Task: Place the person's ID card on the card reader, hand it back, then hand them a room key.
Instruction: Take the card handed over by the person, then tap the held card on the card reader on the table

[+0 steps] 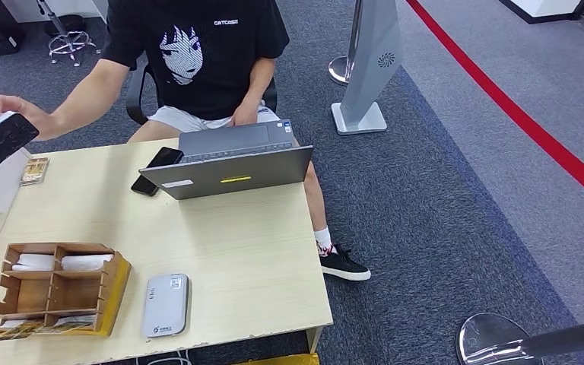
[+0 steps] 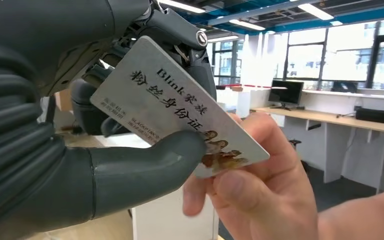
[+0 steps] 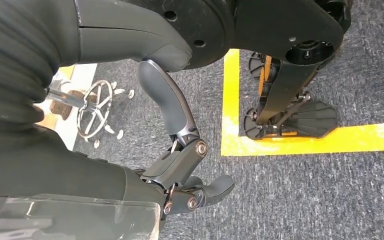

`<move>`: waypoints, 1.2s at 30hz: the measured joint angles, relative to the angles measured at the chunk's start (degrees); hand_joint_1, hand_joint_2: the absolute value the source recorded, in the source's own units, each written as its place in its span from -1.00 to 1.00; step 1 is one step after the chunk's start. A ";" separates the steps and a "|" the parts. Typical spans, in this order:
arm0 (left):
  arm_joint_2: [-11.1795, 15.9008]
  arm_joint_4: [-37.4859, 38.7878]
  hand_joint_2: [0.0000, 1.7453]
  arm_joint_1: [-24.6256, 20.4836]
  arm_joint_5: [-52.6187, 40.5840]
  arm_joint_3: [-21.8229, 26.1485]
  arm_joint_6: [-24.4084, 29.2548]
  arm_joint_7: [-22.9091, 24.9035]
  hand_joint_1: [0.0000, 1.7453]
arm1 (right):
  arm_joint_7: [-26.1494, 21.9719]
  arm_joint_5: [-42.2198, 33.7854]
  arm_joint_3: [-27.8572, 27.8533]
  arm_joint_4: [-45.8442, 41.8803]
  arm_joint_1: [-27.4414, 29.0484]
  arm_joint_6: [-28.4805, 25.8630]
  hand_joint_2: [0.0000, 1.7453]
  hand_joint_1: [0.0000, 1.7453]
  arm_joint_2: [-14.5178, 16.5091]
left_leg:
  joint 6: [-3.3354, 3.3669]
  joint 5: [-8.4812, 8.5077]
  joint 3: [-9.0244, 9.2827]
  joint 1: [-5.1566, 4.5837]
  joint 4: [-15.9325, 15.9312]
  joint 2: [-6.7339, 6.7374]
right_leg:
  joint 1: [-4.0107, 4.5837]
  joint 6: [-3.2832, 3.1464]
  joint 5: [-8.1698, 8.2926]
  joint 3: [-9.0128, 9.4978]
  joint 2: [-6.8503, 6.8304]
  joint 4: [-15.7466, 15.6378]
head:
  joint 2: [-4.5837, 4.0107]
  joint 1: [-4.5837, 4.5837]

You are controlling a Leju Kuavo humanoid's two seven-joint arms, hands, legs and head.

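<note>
The ID card (image 2: 180, 107) is pale grey with black lettering and a brownish picture at one end. The left robot hand (image 2: 130, 165) gripping it is dark grey. Beside the silver-grey laptop (image 1: 232, 171), the desk (image 1: 236, 251) is pale wood; the card reader (image 1: 166, 305) is white.

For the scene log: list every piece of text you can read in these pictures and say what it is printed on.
"Blink": top line of the ID card, pinched by the left hand and a person's hand.
Large Chinese characters below it on the card: "粉丝身份证"; the fine print is too small.
"CATCASE", roughly: the person's black T-shirt, tiny.
Labels on the laptop and white card reader: blurred.
</note>
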 joint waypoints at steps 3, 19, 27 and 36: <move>0.28 -0.05 1.00 0.14 -0.51 -0.04 2.11 -0.15 1.00 | 0.00 0.33 0.02 0.00 0.01 -0.01 1.00 -1.00 0.00 | 0.00 0.00 0.00 0.00 0.00 -0.01 | 0.00 0.00 0.00 0.00 0.00 0.00 | 0.00 0.00; -6.28 -27.13 1.00 24.42 -3.15 -0.04 21.81 -7.46 1.00 | -1.70 -0.68 0.05 0.09 1.71 -0.99 1.00 -1.00 0.14 | 0.06 -0.08 -0.02 -0.11 0.00 0.06 | -0.07 0.03 -0.02 0.00 0.03 -0.09 | 0.00 -0.01; -12.66 -32.22 1.00 35.03 0.71 -2.37 21.79 -8.37 1.00 | -1.86 -0.92 -0.16 0.09 2.05 -1.14 1.00 -1.00 0.23 | 0.07 -0.08 -0.02 -0.10 -0.01 0.05 | -0.07 0.04 -0.02 0.00 0.00 -0.09 | 0.00 0.00; -15.55 -30.65 1.00 38.87 2.95 -4.35 18.93 -7.38 1.00 | -2.01 -0.95 -0.21 0.09 2.08 -1.13 1.00 -1.00 0.24 | 0.07 -0.08 -0.03 -0.09 -0.01 0.04 | -0.06 0.04 -0.02 0.00 0.00 -0.09 | 0.00 -0.01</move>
